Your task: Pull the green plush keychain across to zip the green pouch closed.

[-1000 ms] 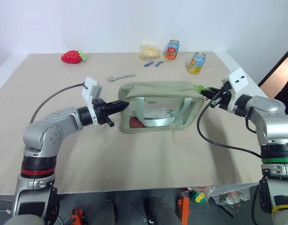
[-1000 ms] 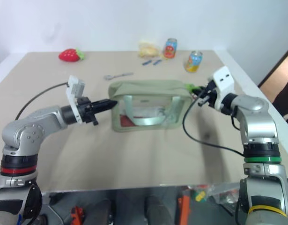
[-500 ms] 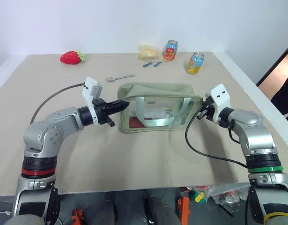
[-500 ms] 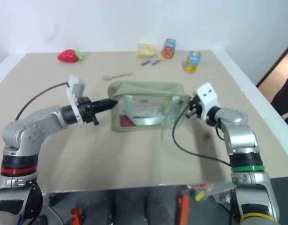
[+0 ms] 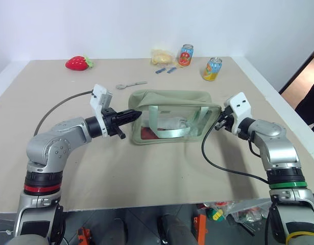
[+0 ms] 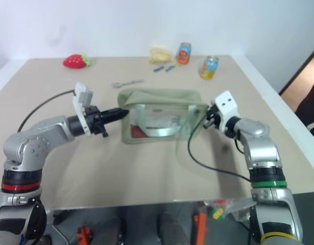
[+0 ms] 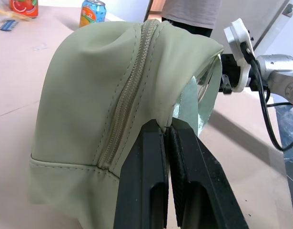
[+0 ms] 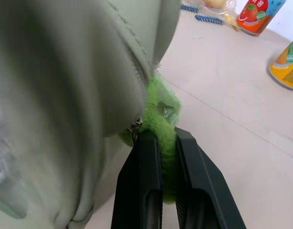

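Pouch (image 5: 174, 116) at mid-worktop (image 5: 146, 168), zip run fully to its right end. Left hand (image 7: 166, 143) pinched on pouch's left end fabric. Right hand (image 8: 161, 157) narrow, keychain (image 8: 160, 117) between fingers. Advisable: release slowly, keeping left-end anchor until slider is seated.

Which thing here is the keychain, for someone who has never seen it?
Find the green pouch mid-table. At its end by the right gripper, the green plush keychain hangs from the zipper, between the fingers. It is fuzzy and lime, brighter than the pale pouch.
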Controlling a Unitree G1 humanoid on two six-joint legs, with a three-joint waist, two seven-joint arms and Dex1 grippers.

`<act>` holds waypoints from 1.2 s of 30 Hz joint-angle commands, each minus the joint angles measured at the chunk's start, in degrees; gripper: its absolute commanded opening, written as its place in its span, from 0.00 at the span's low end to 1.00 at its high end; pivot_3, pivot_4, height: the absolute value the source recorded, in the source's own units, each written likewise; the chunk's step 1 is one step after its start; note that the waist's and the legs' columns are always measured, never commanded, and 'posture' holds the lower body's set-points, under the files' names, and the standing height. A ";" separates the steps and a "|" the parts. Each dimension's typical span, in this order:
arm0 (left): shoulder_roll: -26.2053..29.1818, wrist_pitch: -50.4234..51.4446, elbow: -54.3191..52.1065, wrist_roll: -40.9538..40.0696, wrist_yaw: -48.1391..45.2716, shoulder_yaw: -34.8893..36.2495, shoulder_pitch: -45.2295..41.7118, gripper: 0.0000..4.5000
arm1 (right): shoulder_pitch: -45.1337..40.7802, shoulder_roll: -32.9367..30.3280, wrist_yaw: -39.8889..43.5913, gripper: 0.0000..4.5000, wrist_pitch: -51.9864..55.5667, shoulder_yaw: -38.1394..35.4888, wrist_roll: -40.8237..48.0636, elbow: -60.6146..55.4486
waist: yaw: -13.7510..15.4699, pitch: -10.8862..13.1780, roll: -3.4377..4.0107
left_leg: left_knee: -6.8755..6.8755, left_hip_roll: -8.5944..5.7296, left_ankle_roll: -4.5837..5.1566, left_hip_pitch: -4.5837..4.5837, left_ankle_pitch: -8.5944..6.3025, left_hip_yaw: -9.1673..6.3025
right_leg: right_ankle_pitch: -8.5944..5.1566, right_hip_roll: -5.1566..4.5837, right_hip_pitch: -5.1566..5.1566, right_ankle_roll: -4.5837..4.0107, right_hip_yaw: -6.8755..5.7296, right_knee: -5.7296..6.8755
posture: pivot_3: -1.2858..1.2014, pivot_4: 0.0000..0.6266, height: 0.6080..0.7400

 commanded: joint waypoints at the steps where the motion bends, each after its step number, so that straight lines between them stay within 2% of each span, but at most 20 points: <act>1: -0.11 0.75 -1.57 -3.13 -0.91 1.81 -1.25 0.08 | -2.26 -1.00 2.19 0.41 2.03 -2.99 3.77 -3.69 | 0.00 0.00 0.00 | 0.00 0.00 0.00 0.00 0.00 0.00 | 0.00 0.00 0.00 0.00 0.00 0.00 | 0.52 0.24 1.00; 9: 1.53 -0.05 -0.53 -3.50 -2.36 3.20 -2.69 0.67 | -1.54 -3.87 7.29 1.00 7.09 -7.60 11.74 -11.70 | -0.02 0.00 0.00 | -0.10 0.02 0.00 -0.01 0.00 0.00 | -0.03 0.04 -0.07 -0.05 0.00 0.00 | 0.52 0.24 1.00; 11: 1.80 -0.07 -0.41 -3.50 -2.61 3.47 -2.80 0.84 | -0.96 -4.99 7.64 1.00 7.33 -8.14 12.03 -12.29 | -0.01 0.00 0.00 | -0.10 0.01 0.00 -0.02 0.00 0.00 | -0.03 0.03 -0.07 -0.05 0.00 0.00 | 0.52 0.24 1.00; 12: 1.95 0.01 -0.41 -3.57 -2.71 3.63 -2.78 0.88 | -0.69 -5.49 7.86 1.00 7.85 -8.62 12.60 -12.59 | -0.01 0.00 0.00 | -0.09 0.01 0.00 -0.02 0.00 0.01 | -0.03 0.03 -0.06 -0.05 0.00 0.00 | 0.52 0.24 1.00; 13: 2.09 0.02 -0.42 -3.57 -2.78 3.80 -2.68 0.98 | -0.50 -5.95 7.95 1.00 8.22 -9.25 13.22 -12.78 | -0.02 0.00 0.00 | -0.09 0.01 0.00 -0.02 0.00 0.02 | -0.03 0.02 -0.07 -0.05 0.01 0.00 | 0.52 0.24 1.00; 19: 2.01 -0.10 -1.15 -3.64 -2.69 3.68 -1.80 1.00 | -0.97 -6.07 5.96 1.00 11.49 -11.80 16.39 -13.81 | -0.03 0.00 0.00 | -0.09 0.02 0.00 0.00 0.00 0.02 | -0.03 0.04 -0.07 -0.05 0.01 0.00 | 0.52 0.24 1.00; 22: 1.76 -1.24 -1.24 -3.29 -2.18 4.25 -1.82 1.00 | -3.37 -5.30 2.78 1.00 14.29 -16.10 20.44 -14.25 | -0.03 0.01 0.00 | -0.09 0.02 0.00 -0.01 0.00 0.02 | -0.03 0.03 -0.07 -0.05 0.02 0.00 | 0.52 0.24 1.00; 27: 2.31 -4.63 -2.13 -2.91 0.33 7.96 -1.76 1.00 | -2.14 -6.71 2.02 1.00 17.18 -20.11 25.41 -19.69 | -0.02 0.01 0.00 | -0.11 0.02 0.01 -0.02 -0.01 0.03 | -0.05 0.03 -0.09 -0.07 0.02 0.00 | 0.52 0.24 1.00; 33: 5.25 -12.91 -6.33 3.99 4.75 11.97 3.62 1.00 | 7.88 -7.37 -1.53 1.00 21.97 -26.01 31.33 -33.90 | -0.02 0.00 0.01 | -0.20 0.04 0.02 -0.01 -0.02 0.05 | -0.11 0.03 -0.12 -0.11 0.04 0.00 | 0.52 0.24 1.00; 36: 6.50 -19.99 -11.20 13.58 7.53 10.01 14.04 1.00 | 21.34 -4.36 -4.40 1.00 21.75 -30.32 31.02 -43.64 | 0.14 -0.16 -0.04 | -0.26 0.04 0.03 0.02 -0.04 0.04 | -0.17 0.00 -0.07 -0.08 0.04 -0.05 | 0.52 0.24 1.00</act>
